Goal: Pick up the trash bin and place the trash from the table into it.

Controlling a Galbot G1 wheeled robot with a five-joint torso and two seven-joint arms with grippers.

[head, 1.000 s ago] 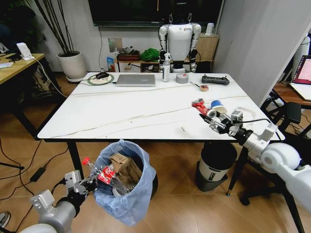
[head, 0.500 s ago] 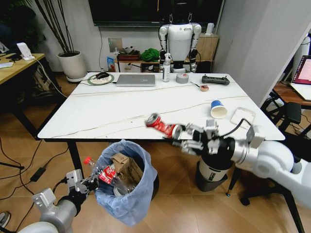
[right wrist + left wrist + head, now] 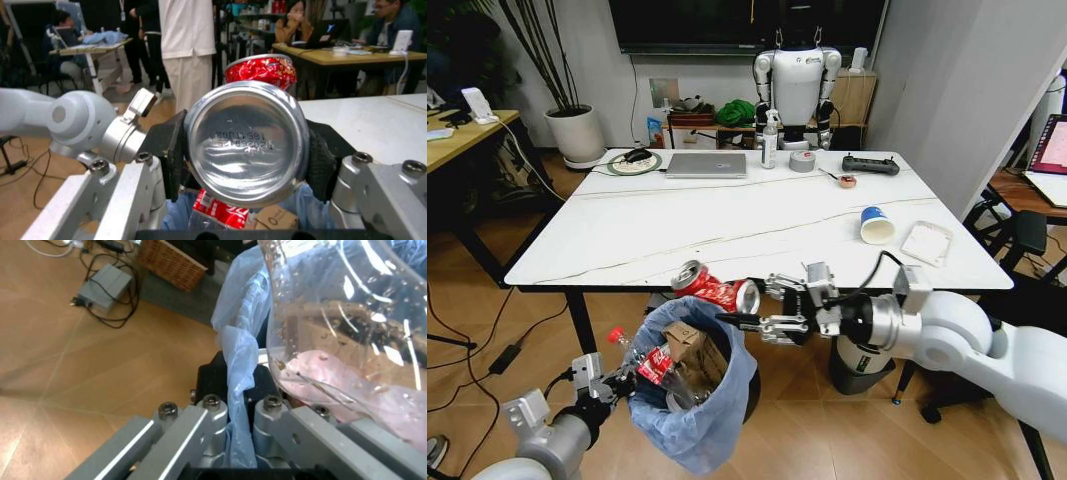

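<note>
White arms, bolted silver fingers [image 3: 120, 200]

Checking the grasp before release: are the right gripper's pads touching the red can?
Touching. In the right wrist view, both dark pads of the right gripper press against the sides of the red can.

- The whole scene is seen from up high by the head view, angled forward and down over the table [image 3: 727, 215].
- The left wrist view is pressed right up against the trash bin [image 3: 247, 340], floor at frame left.
- The red can [image 3: 247, 145] is faced end-on by the right wrist view; it's shared with the head view at centre [image 3: 715, 290].
</note>
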